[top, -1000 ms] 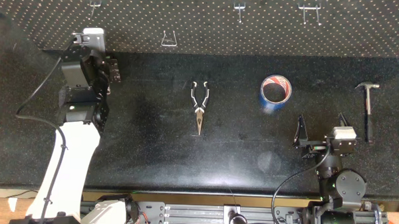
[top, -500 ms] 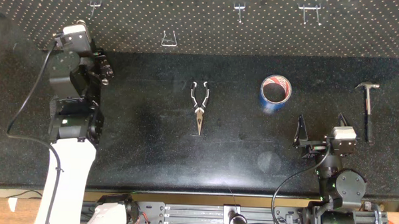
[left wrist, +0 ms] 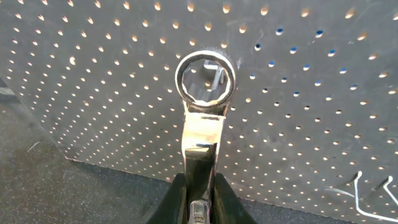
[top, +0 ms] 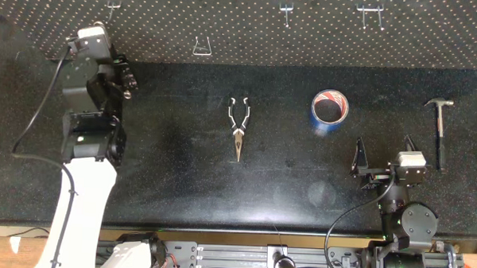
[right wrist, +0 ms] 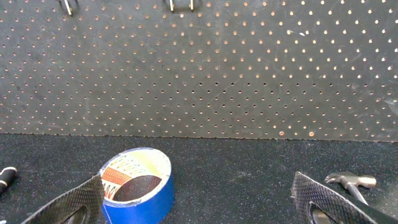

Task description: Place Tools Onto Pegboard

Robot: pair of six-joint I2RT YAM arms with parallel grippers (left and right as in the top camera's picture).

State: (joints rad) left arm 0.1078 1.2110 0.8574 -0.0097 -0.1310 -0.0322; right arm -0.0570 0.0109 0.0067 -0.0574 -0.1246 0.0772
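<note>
Clamping the shiny steel ring wrench (left wrist: 203,134) by its shaft, the left gripper (left wrist: 200,200) aims its long axis at the black pegboard (left wrist: 323,87), ring framing the metal hook (left wrist: 215,76) behind it.

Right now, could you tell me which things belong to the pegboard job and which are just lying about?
Job: wrench in left hand, pegboard, hook.
Lying about: pliers, tape roll, hammer, white scrap near left base.
</note>
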